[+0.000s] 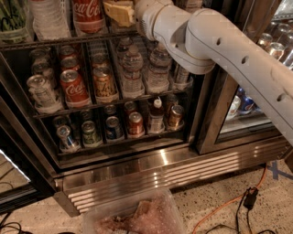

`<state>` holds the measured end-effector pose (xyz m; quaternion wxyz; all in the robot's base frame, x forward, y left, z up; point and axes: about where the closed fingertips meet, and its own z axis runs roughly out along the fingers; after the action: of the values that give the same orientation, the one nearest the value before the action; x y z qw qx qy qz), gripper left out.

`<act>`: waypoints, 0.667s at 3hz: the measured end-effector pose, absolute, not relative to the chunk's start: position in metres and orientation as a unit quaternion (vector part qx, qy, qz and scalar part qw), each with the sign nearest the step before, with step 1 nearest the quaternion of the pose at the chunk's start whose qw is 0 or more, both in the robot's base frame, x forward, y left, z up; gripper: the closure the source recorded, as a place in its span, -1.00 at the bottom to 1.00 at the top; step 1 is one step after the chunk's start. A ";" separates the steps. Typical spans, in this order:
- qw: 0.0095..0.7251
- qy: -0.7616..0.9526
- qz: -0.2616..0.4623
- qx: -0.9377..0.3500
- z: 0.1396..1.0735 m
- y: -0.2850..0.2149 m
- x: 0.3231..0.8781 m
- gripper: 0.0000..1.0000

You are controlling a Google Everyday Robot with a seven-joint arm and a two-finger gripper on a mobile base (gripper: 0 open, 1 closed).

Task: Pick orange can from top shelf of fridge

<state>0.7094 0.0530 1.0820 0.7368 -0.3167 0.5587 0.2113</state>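
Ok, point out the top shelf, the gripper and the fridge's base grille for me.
top shelf (50,41): camera view; its front rail.
gripper (116,11): camera view, at the top edge above the top shelf; its tan tip.
grille (151,177): camera view; a steel rib.

Orange can (104,82) stands upright under top shelf (55,42), below end effector (118,11).

The scene was dim and warm-toned. The fridge (208,114) interior lay in shadow, with glare streaking its steel grille (174,176). The white arm (219,41) was brightest; the gripper (120,11), at the top edge, caught soft light.
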 end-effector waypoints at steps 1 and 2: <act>0.732 0.548 0.215 -0.344 1.097 0.059 0.694 1.00; 0.710 0.554 0.224 -0.373 1.096 0.063 0.671 1.00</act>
<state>0.6707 0.0631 1.0964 0.7100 -0.3729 0.5539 0.2236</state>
